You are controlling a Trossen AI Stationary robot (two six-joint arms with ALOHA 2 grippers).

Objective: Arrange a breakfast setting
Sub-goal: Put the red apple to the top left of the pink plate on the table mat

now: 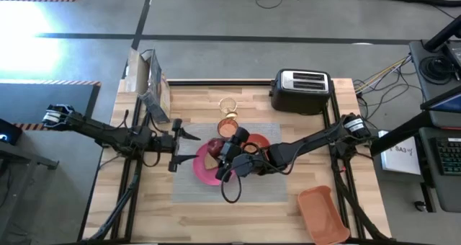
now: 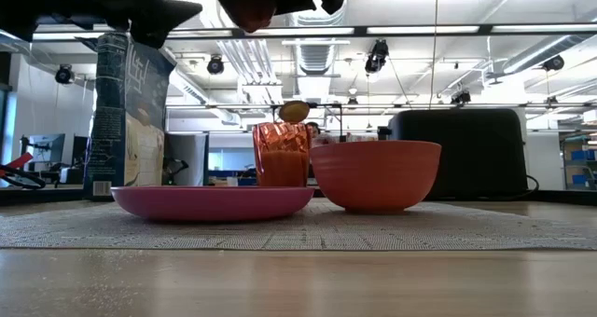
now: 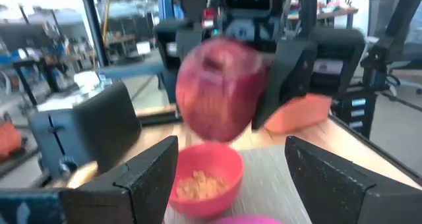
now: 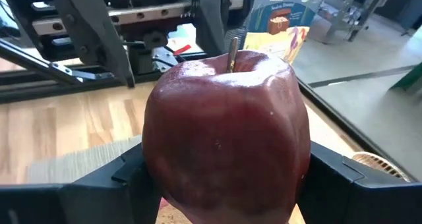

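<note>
Apple (image 4: pixel 224 141) hangs above the pink plate (image 1: pixel 204 170), squeezed in the right claw (image 1: pixel 225 153). To its left, the left claw (image 1: pixel 189 135) waits beside it, spread wide with nothing inside. One plate, one bowl (image 2: pixel 375 173), one cup (image 2: pixel 281 154).

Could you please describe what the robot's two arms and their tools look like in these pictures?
Both arms are dark, slim and jointed, each with a pale band near its base end and black cables looping beside it. The left tool ends in thin pointed black fingers that look broad, angular and matte from its wrist camera. The right tool is a bulkier black block with matching flat black fingers.
</note>
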